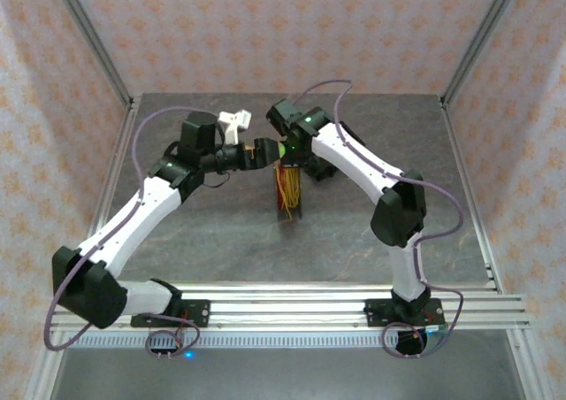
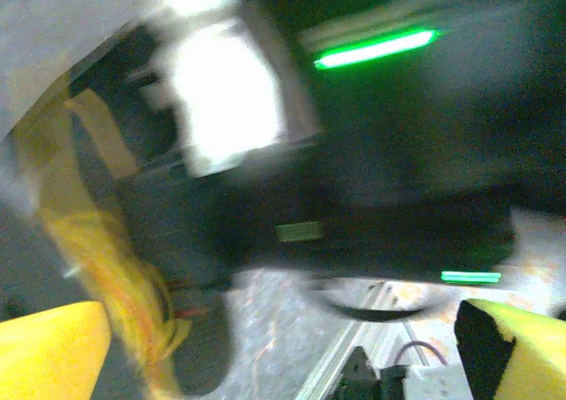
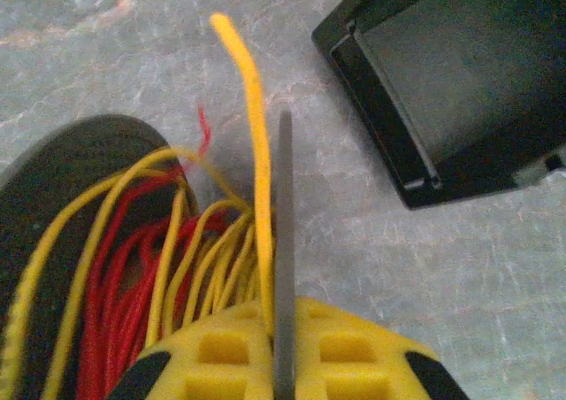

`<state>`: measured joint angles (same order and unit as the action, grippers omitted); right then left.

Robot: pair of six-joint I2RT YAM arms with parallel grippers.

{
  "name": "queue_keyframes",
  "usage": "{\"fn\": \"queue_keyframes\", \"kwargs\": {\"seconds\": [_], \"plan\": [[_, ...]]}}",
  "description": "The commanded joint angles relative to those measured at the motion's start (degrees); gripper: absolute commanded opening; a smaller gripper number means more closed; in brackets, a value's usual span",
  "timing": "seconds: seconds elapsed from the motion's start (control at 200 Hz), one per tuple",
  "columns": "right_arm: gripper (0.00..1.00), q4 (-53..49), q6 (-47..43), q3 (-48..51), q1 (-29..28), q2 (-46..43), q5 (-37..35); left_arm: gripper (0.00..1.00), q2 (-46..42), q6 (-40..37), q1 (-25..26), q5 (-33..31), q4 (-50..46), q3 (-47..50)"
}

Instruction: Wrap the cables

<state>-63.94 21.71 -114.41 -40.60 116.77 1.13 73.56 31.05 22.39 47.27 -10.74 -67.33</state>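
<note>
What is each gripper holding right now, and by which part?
The right gripper pinches the cable spool by its thin dark rim; left gripper is open, holding nothing.

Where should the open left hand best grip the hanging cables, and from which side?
I would take the cables just under the shut right hand, where the strands run close together; lower down they spread into loose loops. Come from the left, where the left hand stands open.

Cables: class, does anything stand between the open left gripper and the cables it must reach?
Nothing visible does. In the left wrist view the cables hang right beside one finger of the left gripper. The right arm crowds the space straight ahead, though, and the right gripper is shut on the rim of the cable spool.
</note>
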Motion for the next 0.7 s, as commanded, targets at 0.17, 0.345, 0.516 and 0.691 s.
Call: {"fn": "queue_keyframes", "kwargs": {"seconds": [0.17, 0.345, 0.516, 0.691], "plan": [[0.0, 1.8, -0.6, -0.8, -0.8, 2.1, 0.4, 0.99, -1.2, -4.0, 1.5, 0.2, 6.5, 2.3], [0.0, 3.6, -1.6, 2.3, -0.8, -0.3, -0.6, 0.94, -9.1, 5.2, -3.6, -5.0, 16.8, 8.0], [0.0, 8.1, -4.0, 6.1, -1.0, -3.5, 0.7, 0.78, -7.5, 0.7, -5.7, -10.7, -2.5, 1.1], [0.0, 13.4, -8.6, 11.1, -2.4, -7.9, 0.1, 0.7, -0.1, -4.3, -5.9, -11.4, -20.3, -9.0]]}}
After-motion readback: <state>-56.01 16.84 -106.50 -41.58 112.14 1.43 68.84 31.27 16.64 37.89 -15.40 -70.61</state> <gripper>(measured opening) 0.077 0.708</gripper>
